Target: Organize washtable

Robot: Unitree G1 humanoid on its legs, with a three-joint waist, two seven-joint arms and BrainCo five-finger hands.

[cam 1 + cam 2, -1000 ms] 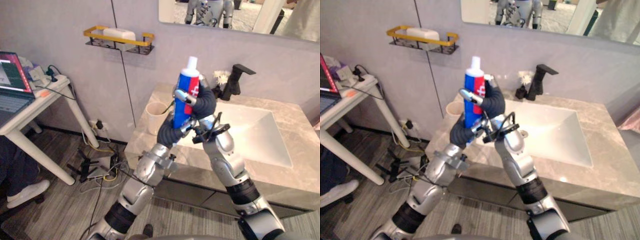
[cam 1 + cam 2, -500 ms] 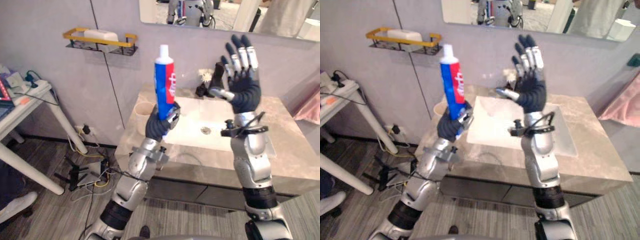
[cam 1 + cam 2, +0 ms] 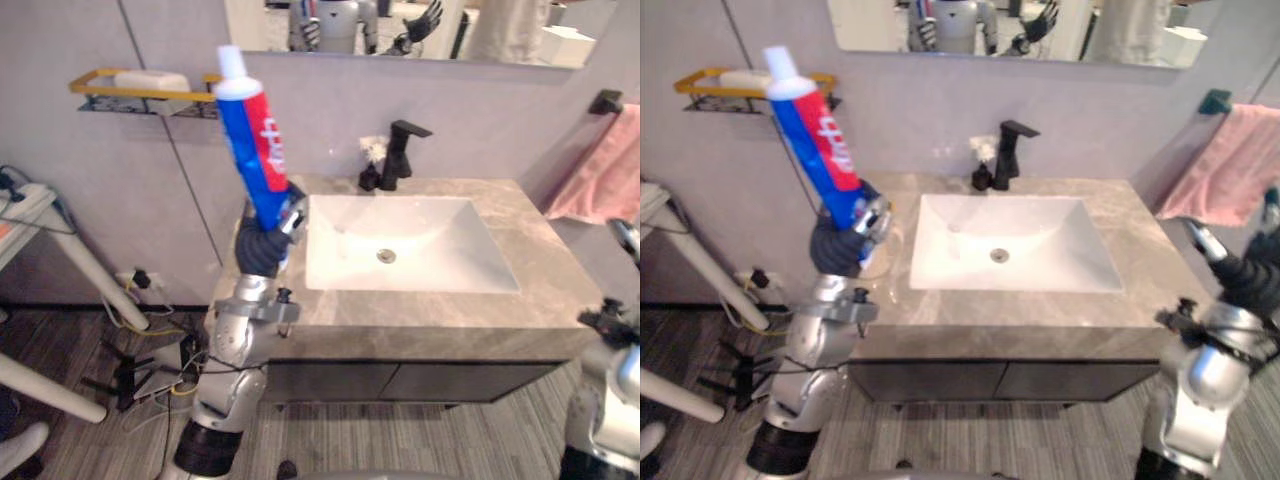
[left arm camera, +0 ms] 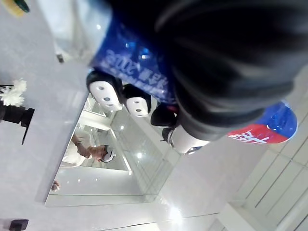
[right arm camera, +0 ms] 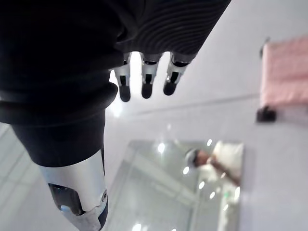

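The stone bench (image 3: 545, 262) carried a white sink (image 3: 420, 235), and at its left end the blue-and-red toothpaste tube (image 3: 252, 140) stood tilted, cap up, grasped at its base by the left hand (image 3: 262, 242), while the right hand (image 3: 1248, 275) hung released, fingers straight, off the bench's right end.

The tall plastic toothpaste tube (image 3: 252, 145) is blue with a red band, white lettering and a white cap. The left hand (image 3: 262, 243) has a dark, ribbed cover. The stone washtable top (image 3: 545, 270) is beige-grey with pale veining, its rectangular ceramic basin (image 3: 400, 250) white and the angular metal tap (image 3: 398, 152) black. The wire wall shelf (image 3: 130, 94) at far left has a yellow rim. The cloth towel (image 3: 598, 175) at far right is pink.
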